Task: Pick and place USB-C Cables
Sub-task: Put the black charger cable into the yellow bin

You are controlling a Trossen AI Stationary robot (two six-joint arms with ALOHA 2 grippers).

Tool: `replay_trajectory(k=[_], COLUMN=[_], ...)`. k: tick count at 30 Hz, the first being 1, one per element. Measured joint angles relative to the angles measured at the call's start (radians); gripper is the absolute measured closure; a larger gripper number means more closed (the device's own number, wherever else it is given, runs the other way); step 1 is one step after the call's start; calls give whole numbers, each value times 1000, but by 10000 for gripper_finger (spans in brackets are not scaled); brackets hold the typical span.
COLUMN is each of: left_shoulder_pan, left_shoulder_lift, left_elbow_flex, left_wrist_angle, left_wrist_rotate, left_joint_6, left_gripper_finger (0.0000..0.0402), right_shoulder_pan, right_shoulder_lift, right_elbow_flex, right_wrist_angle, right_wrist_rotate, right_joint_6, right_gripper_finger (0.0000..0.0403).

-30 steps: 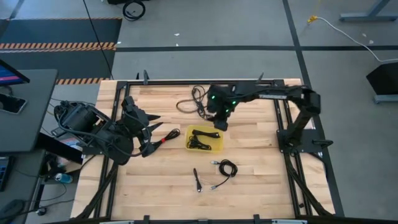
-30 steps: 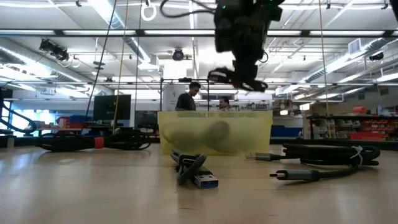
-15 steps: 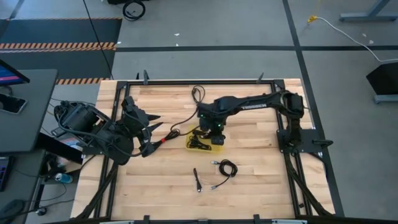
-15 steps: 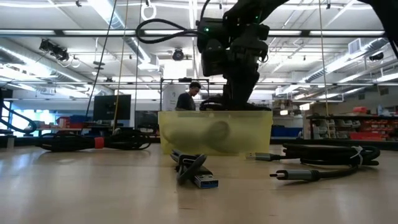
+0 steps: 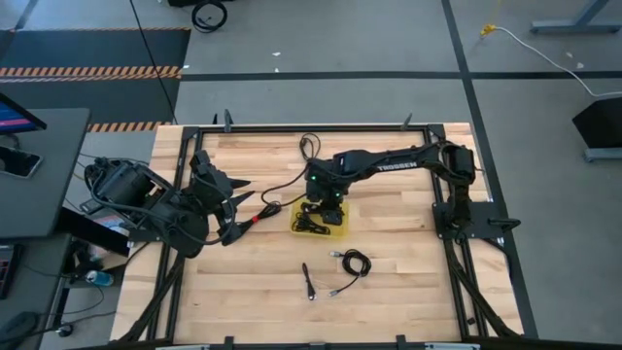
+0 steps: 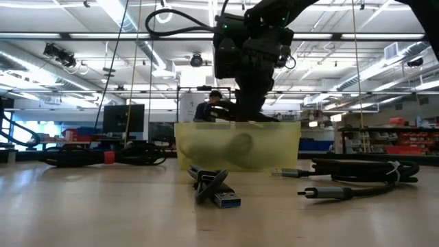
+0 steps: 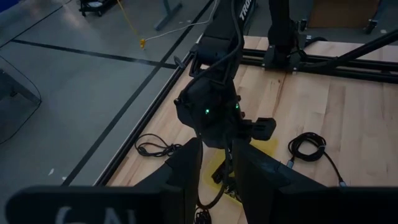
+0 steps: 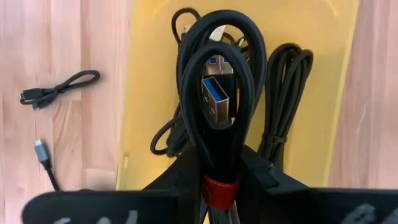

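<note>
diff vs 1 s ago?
The right claw, shut on a bundled cable, shifted slightly and came down toward the yellow bin. The left claw stayed parked at the left; the loose cables on the table did not move.

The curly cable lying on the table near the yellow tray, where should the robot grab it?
Grip the curly cable across its bunched loop, from straight above: it lies flat on the table, clear of the yellow tray.
</note>
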Motion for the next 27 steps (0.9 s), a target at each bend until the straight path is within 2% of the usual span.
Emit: replay_trajectory(k=[27], left_shoulder_pan=[0], left_shoulder_lift=[0], left_elbow_flex=[0], left_wrist_angle=[0], left_wrist_rotate=[0], left_joint_6=[0], left_gripper_finger=[299], right_shoulder_pan=[-26], right_shoulder_lift=[5], right_elbow_flex=[-18], right_wrist_angle=[69], right_wrist_rotate=[19], right_joint_6=[9], right_gripper_finger=[339])
